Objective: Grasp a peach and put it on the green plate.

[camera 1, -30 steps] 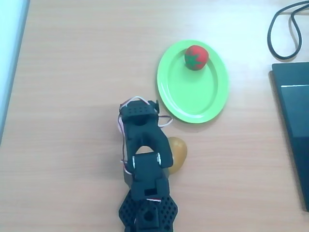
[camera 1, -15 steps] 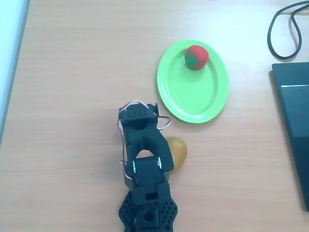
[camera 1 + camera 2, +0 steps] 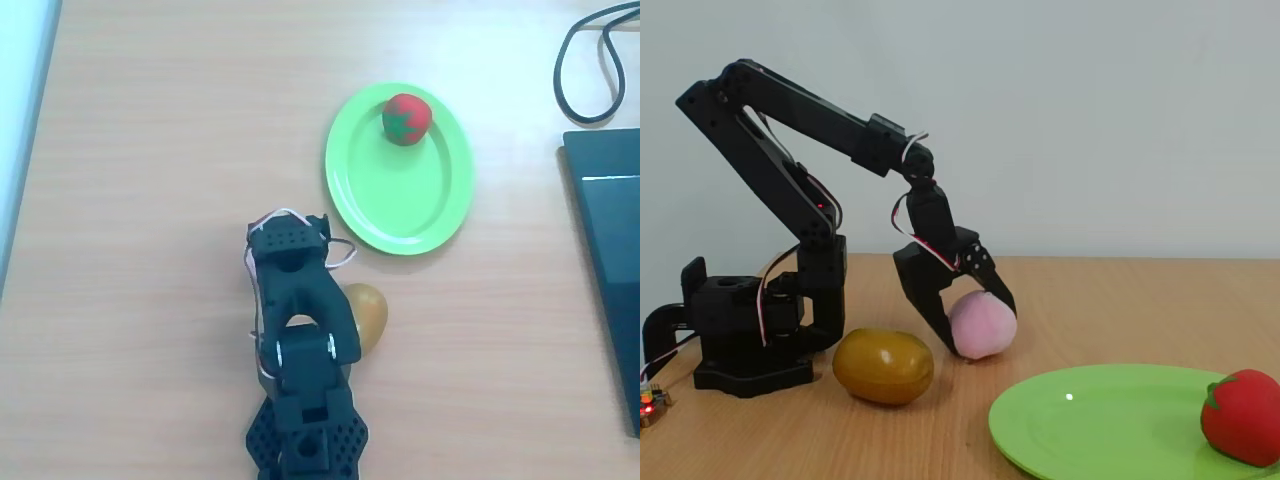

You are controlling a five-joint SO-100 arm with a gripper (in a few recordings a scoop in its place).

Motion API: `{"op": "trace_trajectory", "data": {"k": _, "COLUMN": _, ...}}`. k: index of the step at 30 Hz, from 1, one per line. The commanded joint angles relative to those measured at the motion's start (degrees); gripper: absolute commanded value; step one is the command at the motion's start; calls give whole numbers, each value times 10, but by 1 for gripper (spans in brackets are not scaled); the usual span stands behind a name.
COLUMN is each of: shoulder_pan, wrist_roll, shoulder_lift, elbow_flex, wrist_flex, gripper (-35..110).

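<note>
Slightly, over the last second, the black arm is closing its jaws around the peach while the wrist stays over the same patch of tabletop (image 3: 150,150); nothing else is shifting. That small closing suggests the grasp is being firmed up before a lift.

Nearest the fixed camera, the green plate (image 3: 1110,420) is lying with one red fruit (image 3: 1243,417) sitting on its far-right side. Just behind, one yellow-brown fruit (image 3: 883,366) is resting on the wood beside the arm's base. Next to it, one peach (image 3: 982,325) is sitting between the jaws, which are closing around it: the dark finger is pressing its left side and the other is curving over its top right. The gripper (image 3: 965,312) appears to be pinching the peach, which looks to be touching or barely off the wood and well short of the plate.

Farther out in the overhead view, one black cable (image 3: 590,60) and one dark flat device (image 3: 610,270) are lying at the right edge.
</note>
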Motion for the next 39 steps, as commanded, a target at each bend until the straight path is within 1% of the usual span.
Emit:
{"op": "trace_trajectory", "data": {"k": 1, "shoulder_pan": 7, "wrist_roll": -3, "shoulder_lift": 23, "elbow_flex": -28, "wrist_flex": -1, "gripper": 32}}
{"op": "trace_trajectory", "data": {"k": 10, "shoulder_pan": 25, "wrist_roll": 53, "shoulder_lift": 9, "elbow_flex": -111, "wrist_flex": -1, "gripper": 31}}
{"op": "trace_trajectory", "data": {"k": 18, "shoulder_pan": 65, "wrist_roll": 126, "shoulder_lift": -75, "elbow_flex": -232, "wrist_flex": 1, "gripper": 32}}
{"op": "trace_trajectory", "data": {"k": 26, "shoulder_pan": 113, "wrist_roll": 165, "shoulder_lift": -214, "elbow_flex": -388, "wrist_flex": 91, "gripper": 34}}
{"op": "trace_trajectory", "data": {"k": 39, "shoulder_pan": 203, "wrist_roll": 184, "shoulder_lift": -383, "elbow_flex": -554, "wrist_flex": 161, "gripper": 32}}
